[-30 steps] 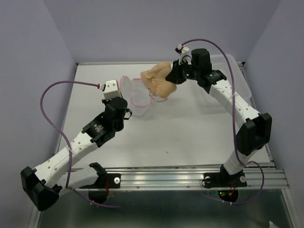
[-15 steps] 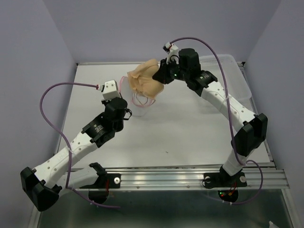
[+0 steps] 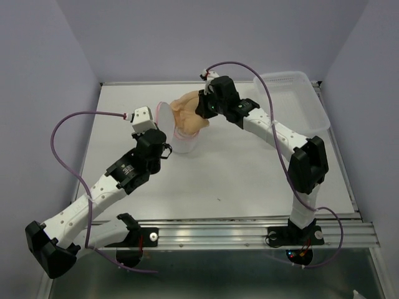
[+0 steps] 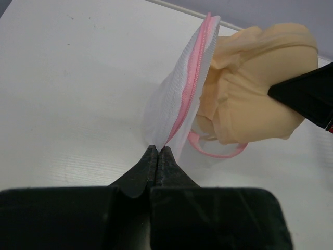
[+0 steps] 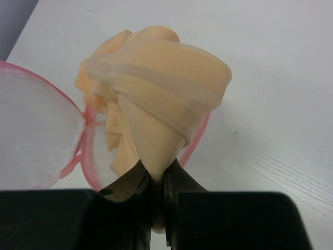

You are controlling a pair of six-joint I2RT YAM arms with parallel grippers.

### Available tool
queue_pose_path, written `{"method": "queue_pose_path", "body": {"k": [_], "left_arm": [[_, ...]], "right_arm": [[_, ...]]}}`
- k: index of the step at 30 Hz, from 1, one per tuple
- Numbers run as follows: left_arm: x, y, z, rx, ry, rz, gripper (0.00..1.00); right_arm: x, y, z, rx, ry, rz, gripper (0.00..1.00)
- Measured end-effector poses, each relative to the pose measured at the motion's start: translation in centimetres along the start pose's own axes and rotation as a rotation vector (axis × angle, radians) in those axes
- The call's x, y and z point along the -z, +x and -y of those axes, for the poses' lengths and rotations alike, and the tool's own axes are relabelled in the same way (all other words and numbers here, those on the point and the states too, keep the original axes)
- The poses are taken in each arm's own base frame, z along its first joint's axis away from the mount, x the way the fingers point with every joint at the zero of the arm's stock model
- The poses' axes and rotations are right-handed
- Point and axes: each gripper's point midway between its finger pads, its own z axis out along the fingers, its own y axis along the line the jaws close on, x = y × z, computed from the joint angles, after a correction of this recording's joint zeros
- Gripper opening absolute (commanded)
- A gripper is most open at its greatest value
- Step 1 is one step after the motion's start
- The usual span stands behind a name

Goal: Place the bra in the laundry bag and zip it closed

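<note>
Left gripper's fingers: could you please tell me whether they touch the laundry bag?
Touching. The left wrist view shows the left gripper, fingers shut, pinching the laundry bag at its zipper rim.

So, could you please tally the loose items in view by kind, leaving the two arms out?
peach padded fabric bra: 1
white mesh laundry bag with pink zipper rim: 1
clear rectangular plastic tray: 1
Total: 3
</note>
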Motion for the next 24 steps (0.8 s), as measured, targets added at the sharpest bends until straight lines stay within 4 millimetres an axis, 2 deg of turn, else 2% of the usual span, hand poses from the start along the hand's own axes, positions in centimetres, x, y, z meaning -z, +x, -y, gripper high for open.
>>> {"method": "queue_pose_path", "body": {"k": [5,11,14,20,24], "left_arm": [[0.0,0.2,0.0,0.016,-0.005,-0.008,0.00],[-0.4,1.0,0.1,0.014,-0.017,-0.025,0.00],[-0.6,1.4,0.1,0.006,-0.024,-0.036,0.00],[-0.7,1.6,0.2,0.000,-0.025,-0.042,0.00],[-0.9,1.9,0.2,-0.008,-0.029,-0.048,0.00]], "right_arm": [[-0.1,1.3,-0.1,0.008,0.035,-0.032,0.01],[0.1,3.4,1.1,0.020,0.118,-0.109,0.01],[-0.5,4.3,1.5,0.030,0.139,-0.148,0.01],[-2.4,6.1,0.5,0.043,0.102,-0.218,0.01],[-3.8,6.3,-0.7,0.031,0.056,-0.234,0.01]]}}
